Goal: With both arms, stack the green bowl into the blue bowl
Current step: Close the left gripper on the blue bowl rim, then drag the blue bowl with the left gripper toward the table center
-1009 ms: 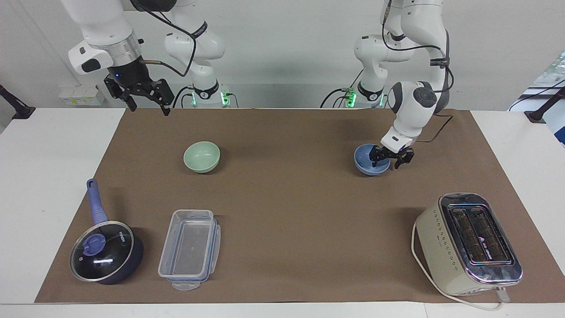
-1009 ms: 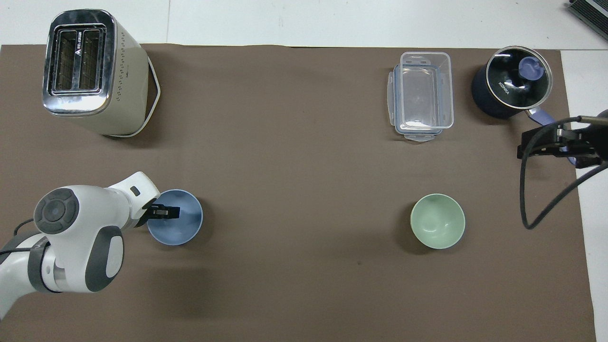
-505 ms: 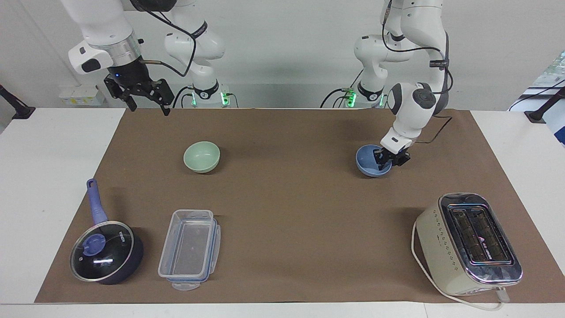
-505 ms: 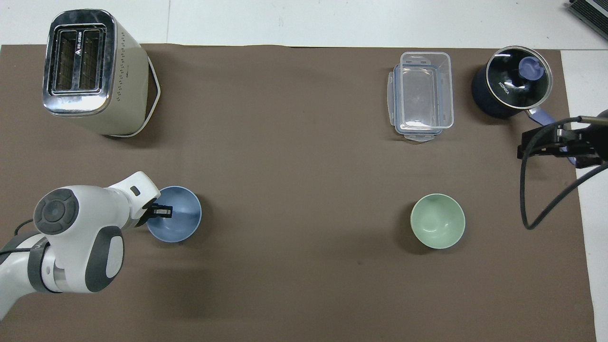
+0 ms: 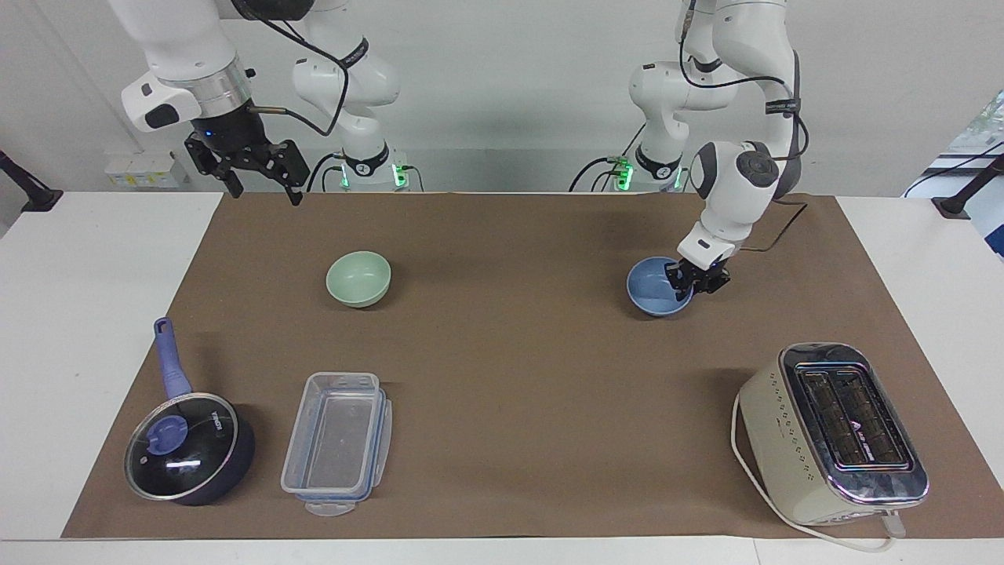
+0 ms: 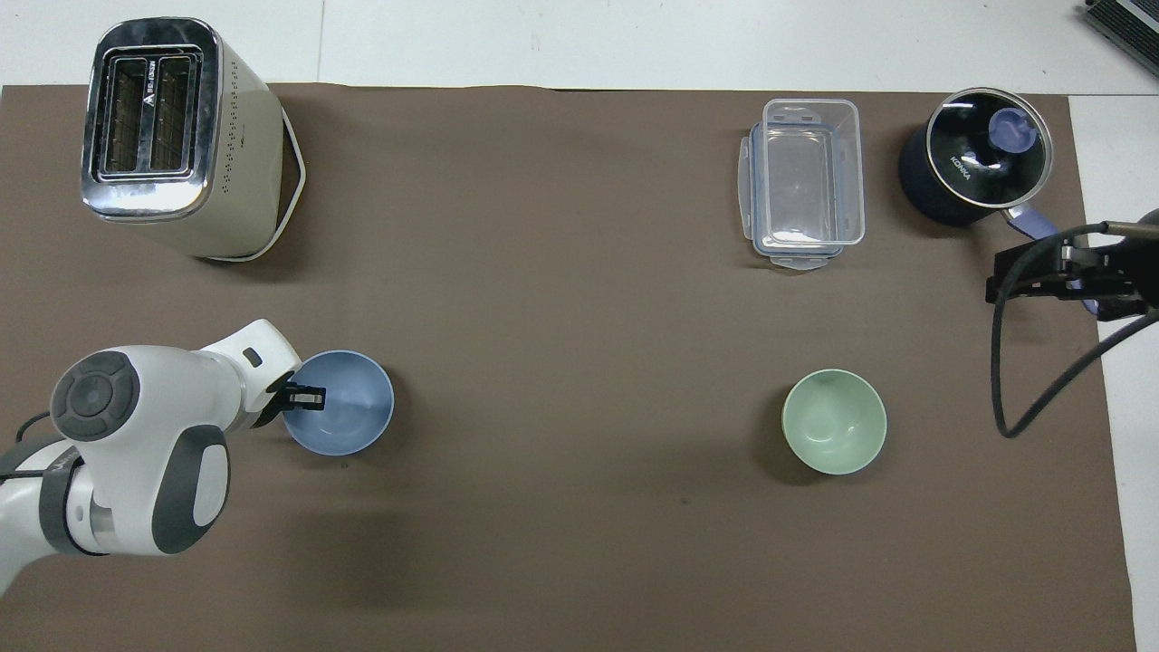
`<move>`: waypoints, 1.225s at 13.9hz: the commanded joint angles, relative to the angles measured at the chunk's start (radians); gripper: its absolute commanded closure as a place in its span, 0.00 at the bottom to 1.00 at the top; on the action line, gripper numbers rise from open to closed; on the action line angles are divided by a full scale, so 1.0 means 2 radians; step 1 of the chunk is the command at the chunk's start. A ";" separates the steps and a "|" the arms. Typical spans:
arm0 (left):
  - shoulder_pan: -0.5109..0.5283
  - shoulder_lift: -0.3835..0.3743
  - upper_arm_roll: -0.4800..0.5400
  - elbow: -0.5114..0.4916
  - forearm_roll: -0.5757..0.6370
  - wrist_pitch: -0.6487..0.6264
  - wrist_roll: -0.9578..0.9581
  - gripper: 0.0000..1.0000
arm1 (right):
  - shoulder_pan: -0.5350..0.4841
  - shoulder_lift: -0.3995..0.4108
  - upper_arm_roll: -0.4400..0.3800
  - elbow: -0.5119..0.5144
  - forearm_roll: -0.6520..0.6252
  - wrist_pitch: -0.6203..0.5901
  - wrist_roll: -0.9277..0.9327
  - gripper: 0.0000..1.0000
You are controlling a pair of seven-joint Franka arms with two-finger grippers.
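The periwinkle-blue bowl (image 5: 655,288) is toward the left arm's end of the brown mat; it also shows in the overhead view (image 6: 344,407). My left gripper (image 5: 694,284) is shut on the blue bowl's rim, on the side toward the left arm's end, one finger inside the bowl (image 6: 308,396). The pale green bowl (image 5: 358,278) stands upright and alone toward the right arm's end (image 6: 834,421). My right gripper (image 5: 263,188) (image 6: 1050,281) waits open and empty, high over the right arm's end of the mat, apart from the green bowl.
A cream toaster (image 5: 835,431) stands farther from the robots at the left arm's end. A clear plastic container (image 5: 337,443) and a dark lidded pot with a blue handle (image 5: 184,447) stand farther from the robots than the green bowl.
My left gripper went from open astride the blue bowl's rim to shut on it, and the bowl has shifted slightly. The right arm and the green bowl have not moved.
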 commanded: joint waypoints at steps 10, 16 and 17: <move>0.006 -0.020 0.006 0.219 -0.004 -0.293 -0.015 1.00 | -0.014 -0.010 -0.001 -0.015 0.011 0.003 -0.023 0.00; -0.019 -0.035 0.001 0.221 -0.004 -0.306 -0.071 1.00 | -0.014 -0.010 -0.001 -0.015 0.008 0.002 -0.023 0.00; -0.025 -0.036 0.001 0.220 -0.004 -0.303 -0.082 1.00 | -0.014 -0.010 -0.001 -0.015 0.008 0.003 -0.023 0.00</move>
